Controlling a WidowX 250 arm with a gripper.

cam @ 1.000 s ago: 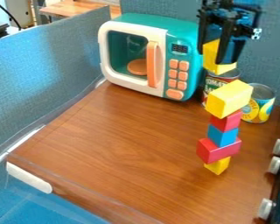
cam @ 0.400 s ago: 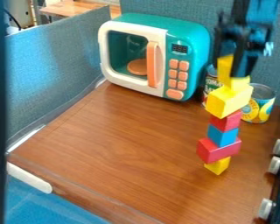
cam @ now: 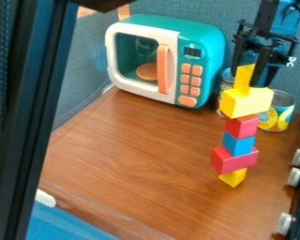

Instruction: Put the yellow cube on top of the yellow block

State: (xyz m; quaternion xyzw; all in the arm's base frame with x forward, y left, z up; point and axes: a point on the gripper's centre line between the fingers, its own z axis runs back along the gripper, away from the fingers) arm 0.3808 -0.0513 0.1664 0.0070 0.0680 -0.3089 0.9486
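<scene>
I've come down since the earlier frames: the gripper (cam: 246,77) now has the cube (cam: 243,78) pinched between its fingers, right over the block (cam: 246,102) and seemingly touching its top. The block has turned a little on the tower, 5 pieces tall near the table's (cam: 133,140) right edge, so I may have nudged it. I judge the placing nearly done; next I'd check the cube sits flat, open gently and lift straight up, since any sideways drag could topple everything
</scene>
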